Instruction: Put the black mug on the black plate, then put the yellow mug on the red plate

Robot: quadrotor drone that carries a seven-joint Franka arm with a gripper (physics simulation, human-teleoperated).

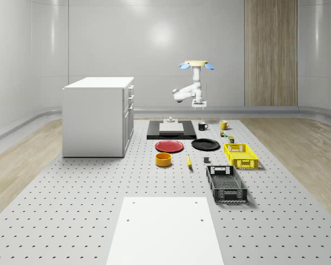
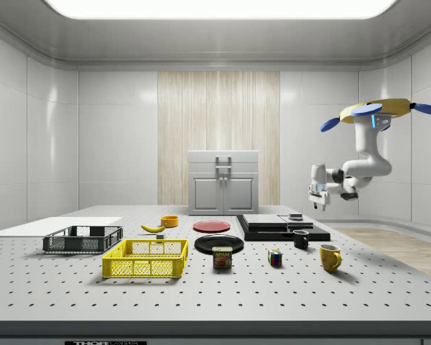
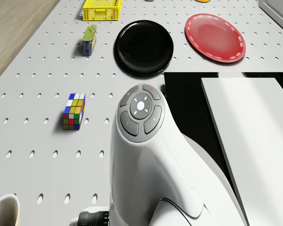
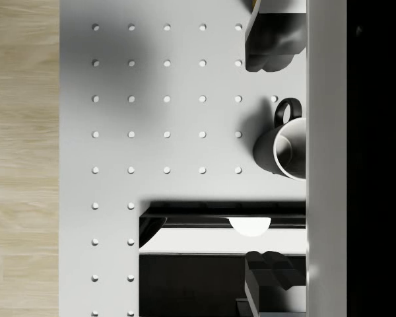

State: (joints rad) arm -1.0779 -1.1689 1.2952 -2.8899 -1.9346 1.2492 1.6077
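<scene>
Whole-scene view: the drone (image 1: pixel 197 65) hovers high over the far end of the table (image 1: pixel 71 210), with the arm (image 1: pixel 186 91) bent below it. The gripper (image 1: pixel 199 103) hangs in the air, well above the black mug (image 1: pixel 203 126). That mug stands on the table just beside the slab (image 1: pixel 154 134), on the view's right. The yellow mug (image 1: pixel 224 125) stands near it, further right. The black plate (image 1: pixel 205 144) and red plate (image 1: pixel 170 146) lie side by side, nearer the camera, both bare. The fingers are too small to read here.

Side view: the height shows best here. The drone (image 2: pixel 377 111) is well below the ceiling and the gripper (image 2: pixel 317 203) points down, clear of everything. The black mug (image 2: pixel 301 239) stands below it, the yellow mug (image 2: pixel 330 257) nearer the camera. A cube (image 2: pixel 274 258) and a can (image 2: pixel 222 257) stand in front of the black plate (image 2: pixel 219 244), with the red plate (image 2: pixel 211 226) behind.

Drone view: the arm (image 3: pixel 141 155) hides the black mug's spot. The black plate (image 3: pixel 144 47), red plate (image 3: pixel 215 37), cube (image 3: pixel 74 111) and can (image 3: pixel 89 39) are plain. The yellow mug (image 3: pixel 4 209) is cut off to a rim.

Wrist view: the fingers (image 4: pixel 270 46) stand wide apart, gripping nothing. The gripper (image 4: pixel 265 160) looks straight down at the black mug (image 4: pixel 287 145), upright beside the slab (image 4: pixel 185 277). A pale band cuts off part of the mug; I cannot tell what it is.
</scene>
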